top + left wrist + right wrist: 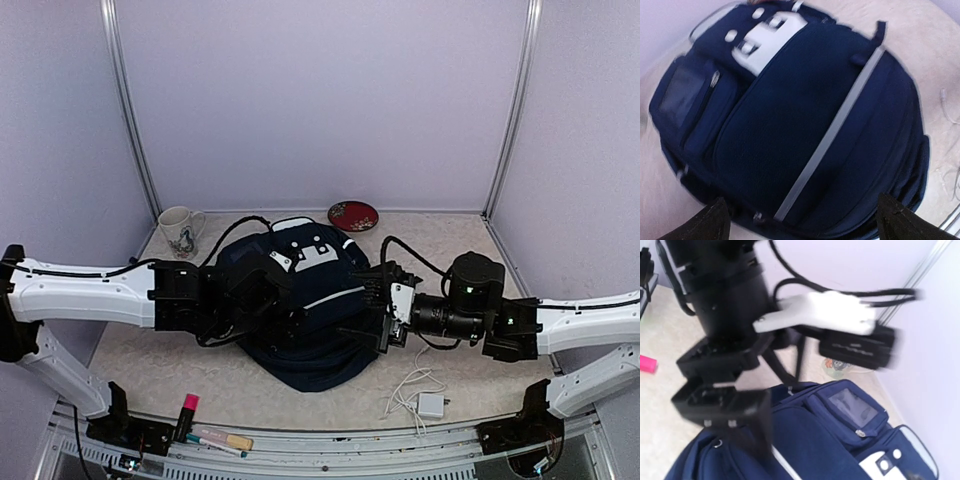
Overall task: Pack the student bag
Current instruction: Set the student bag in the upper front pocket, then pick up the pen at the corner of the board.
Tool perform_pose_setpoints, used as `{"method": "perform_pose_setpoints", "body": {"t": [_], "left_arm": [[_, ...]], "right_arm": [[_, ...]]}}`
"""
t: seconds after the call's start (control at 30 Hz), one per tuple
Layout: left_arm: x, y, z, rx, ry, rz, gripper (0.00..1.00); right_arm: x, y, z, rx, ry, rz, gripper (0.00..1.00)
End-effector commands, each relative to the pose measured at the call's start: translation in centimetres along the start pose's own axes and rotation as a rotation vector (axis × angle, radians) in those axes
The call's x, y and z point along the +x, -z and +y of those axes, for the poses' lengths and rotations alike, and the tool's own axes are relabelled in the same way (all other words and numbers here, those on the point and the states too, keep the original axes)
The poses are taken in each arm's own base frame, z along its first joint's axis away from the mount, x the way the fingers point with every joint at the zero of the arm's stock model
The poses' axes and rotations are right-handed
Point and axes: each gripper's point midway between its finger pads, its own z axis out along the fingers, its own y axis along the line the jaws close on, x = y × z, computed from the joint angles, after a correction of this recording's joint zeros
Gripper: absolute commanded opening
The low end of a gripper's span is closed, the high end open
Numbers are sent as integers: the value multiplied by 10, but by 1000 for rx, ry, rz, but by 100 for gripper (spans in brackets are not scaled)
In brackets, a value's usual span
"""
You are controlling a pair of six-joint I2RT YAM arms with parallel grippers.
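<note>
overhead from behind, wrist views near bag [790, 125]

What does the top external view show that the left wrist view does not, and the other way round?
Only top external: the mug, the red dish, the pink marker, the left arm and the right arm. Only left wrist: the zipped side pocket and the left hand with fingertips spread. Both: the navy backpack, its white patch and white stripe.

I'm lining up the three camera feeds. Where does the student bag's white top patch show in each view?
Top external: the white patch sits near centre, at the far end of the student bag.
Left wrist: top, left of centre.
Right wrist: bottom right corner.
Shared landmark: the bag's thin white stripe.
</note>
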Motion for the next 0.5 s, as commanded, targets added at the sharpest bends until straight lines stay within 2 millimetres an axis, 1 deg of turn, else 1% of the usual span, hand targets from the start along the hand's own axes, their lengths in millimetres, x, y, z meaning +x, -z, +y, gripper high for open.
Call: {"method": "perform_pose_setpoints", "body": {"t": [0.0,0.07,0.13,0.17,0.27,0.33,0.37,0.4,0.47], "left_arm": [[109,20,65,-298,223,341,99],[147,31,71,-314,302,437,99],[180,42,77,-317,383,509,99],[194,46,77,-302,424,539,99],[219,62,84,-276,555,574,99],[229,70,86,-244,623,585,99],[233,72,83,-212,647,586,99],[233,71,77,-159,666,584,99],[236,71,66,-72,677,591,90]], "right_arm": [[-2,9,-1,10,-79,-30,89],[-2,12,2,7,-89,-46,89],[-2,14,4,7,-94,-63,89],[-1,14,5,5,-98,-63,89],[4,13,8,-2,-107,-51,89],[6,13,10,-10,-114,-46,89],[8,13,11,-12,-114,-44,89],[8,14,12,-13,-114,-44,89],[8,14,11,-8,-112,-47,89]]}}
